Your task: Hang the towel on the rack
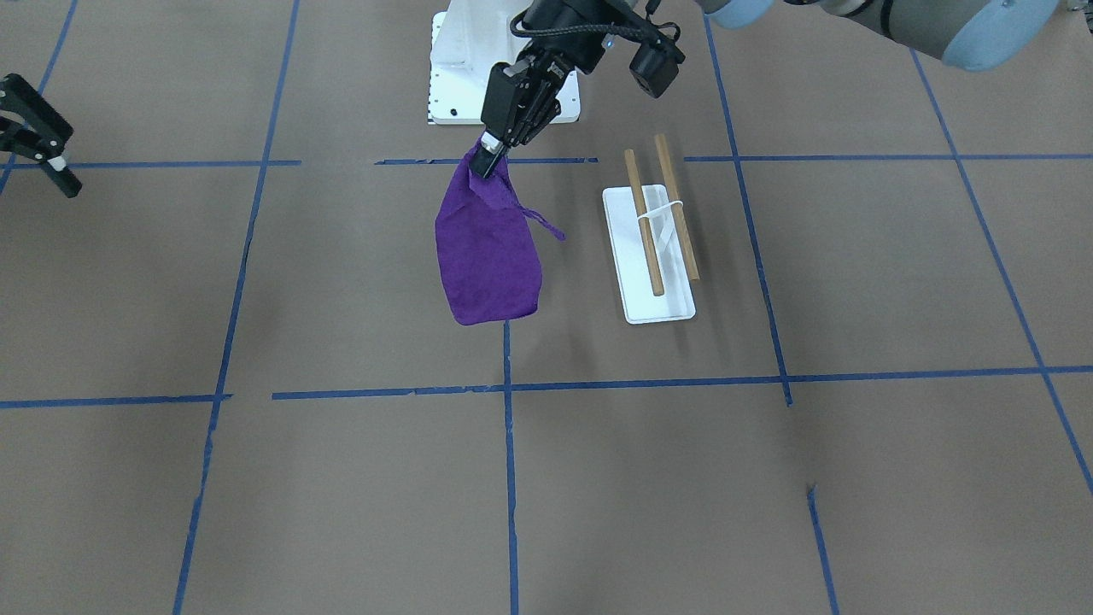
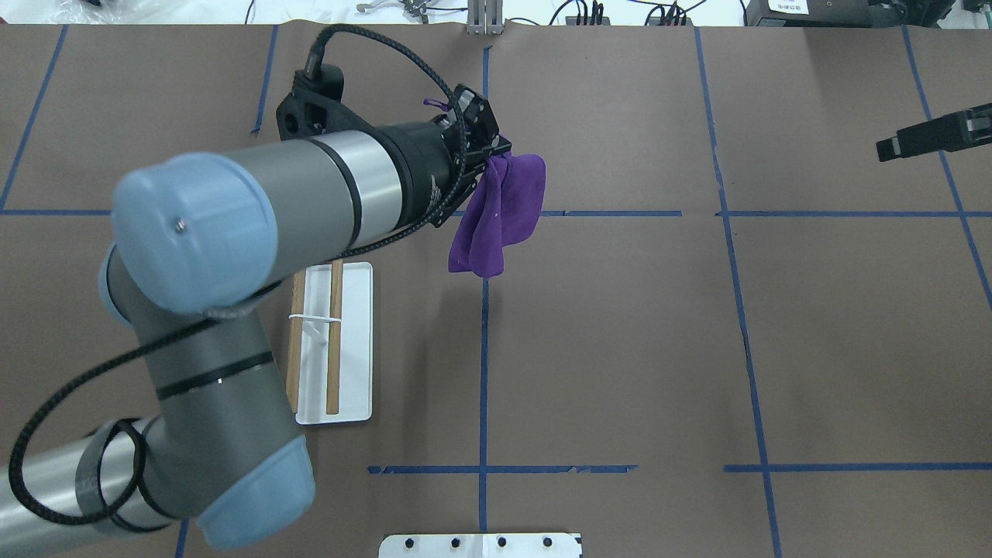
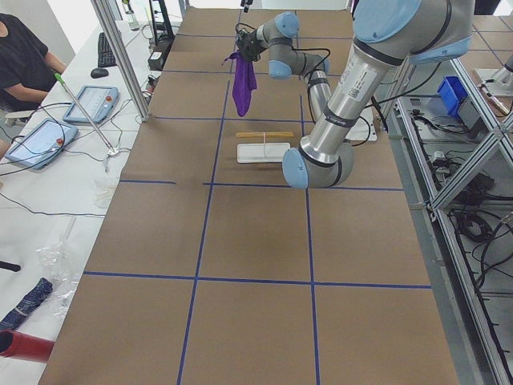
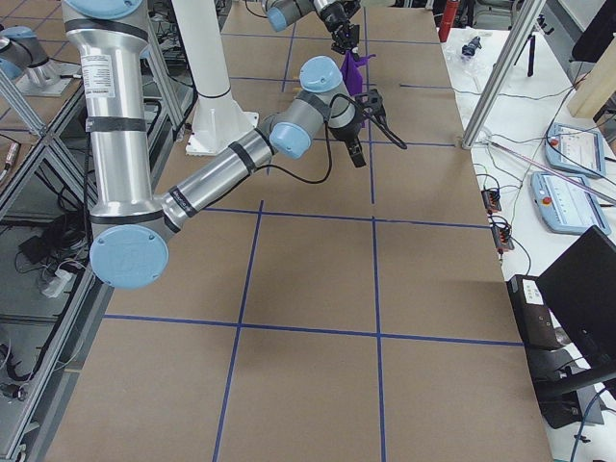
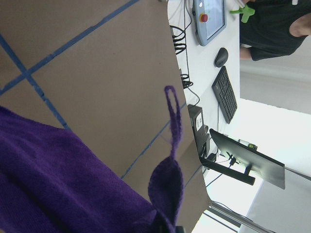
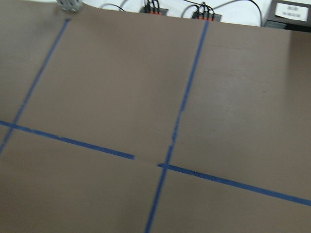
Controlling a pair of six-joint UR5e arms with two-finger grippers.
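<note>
The purple towel [image 1: 487, 256] hangs from my left gripper [image 1: 489, 161], which is shut on its top corner and holds it above the table. In the overhead view the towel [image 2: 502, 209] droops below the left gripper [image 2: 496, 155]. It fills the lower left of the left wrist view [image 5: 58, 174], with a thin loop sticking up. The rack [image 1: 646, 239], two wooden dowels over a small white base [image 1: 657, 307], stands on the table beside the towel, apart from it. In the overhead view the rack [image 2: 335, 349] lies partly under my left arm. My right gripper [image 1: 38, 141] is open and empty, far off to the side.
The robot's white bolted pedestal [image 1: 457, 77] stands behind the towel and rack. Blue tape lines cross the brown table [image 2: 620, 349]. The right wrist view shows bare table and tape, with cables and devices past the edge. An operator and control tablets sit past the far edge.
</note>
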